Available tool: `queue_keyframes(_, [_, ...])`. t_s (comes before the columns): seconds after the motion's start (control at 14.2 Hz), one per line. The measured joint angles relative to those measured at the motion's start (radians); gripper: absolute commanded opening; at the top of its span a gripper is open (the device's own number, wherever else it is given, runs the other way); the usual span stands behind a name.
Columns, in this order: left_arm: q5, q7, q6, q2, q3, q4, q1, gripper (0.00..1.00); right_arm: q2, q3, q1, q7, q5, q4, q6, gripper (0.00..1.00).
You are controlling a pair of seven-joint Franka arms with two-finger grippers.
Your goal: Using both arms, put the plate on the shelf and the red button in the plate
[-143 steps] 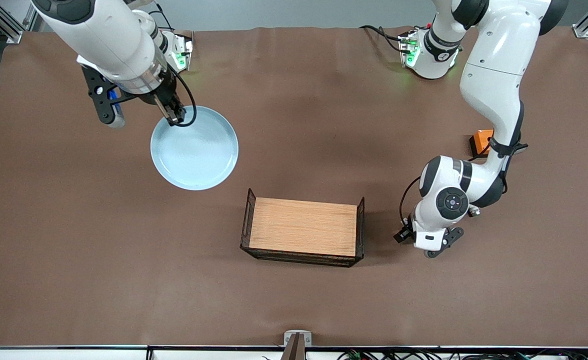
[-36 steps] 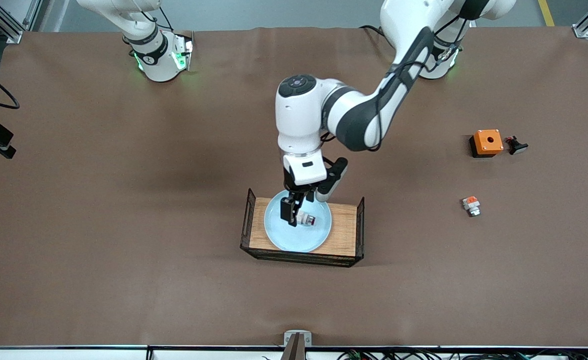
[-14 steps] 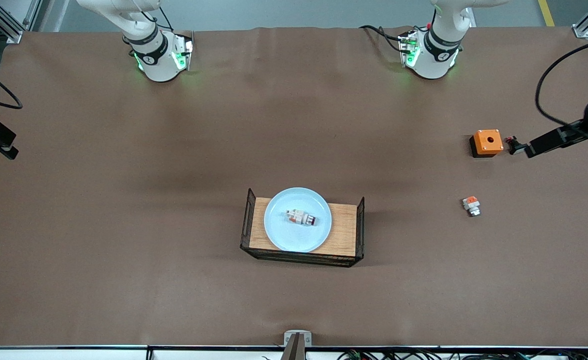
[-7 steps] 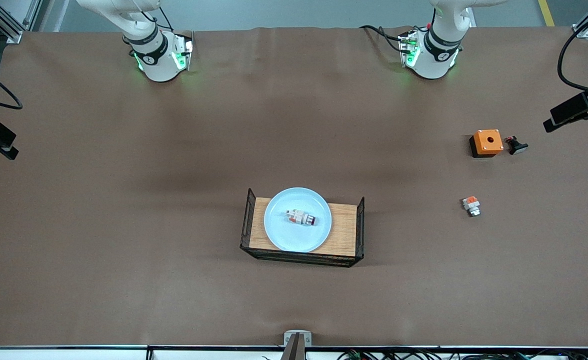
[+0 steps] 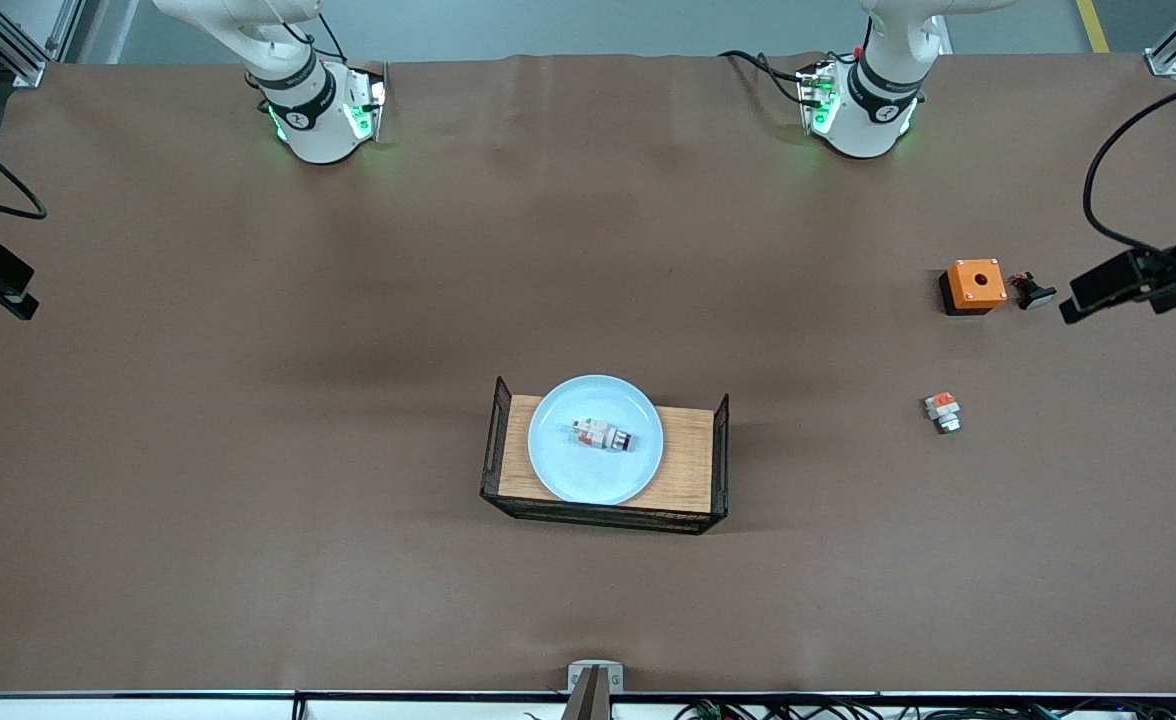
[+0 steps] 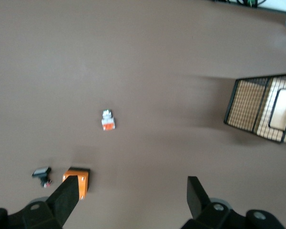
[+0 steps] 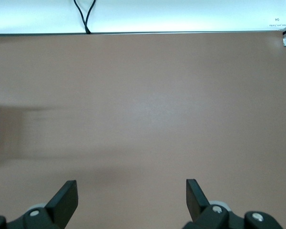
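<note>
A plain brown tabletop carries a pale-blue plate holding the white, orange-red and dark-red red button, on a light wood-grain tray with black mesh ends, plus an orange box and a white-and-orange part

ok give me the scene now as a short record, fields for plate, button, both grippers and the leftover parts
plate: on the wooden tray, mid-table
red button: lying on its side in the plate
left gripper: open, empty, up over the left arm's end of the table
right gripper: open, empty, over bare table at the right arm's end
orange box: on the table at the left arm's end
small black part: beside the orange box
stubby white part: nearer the front camera than the orange box
task state: looks complete
</note>
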Motion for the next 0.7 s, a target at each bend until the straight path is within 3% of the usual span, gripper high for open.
queue_keyframes(0.7, [0.0,-0.001,0.063,0.044,0.0,0.001,0.007,1.0,0.0,0.0,0.0,0.0,0.0,0.0,0.0,1.0])
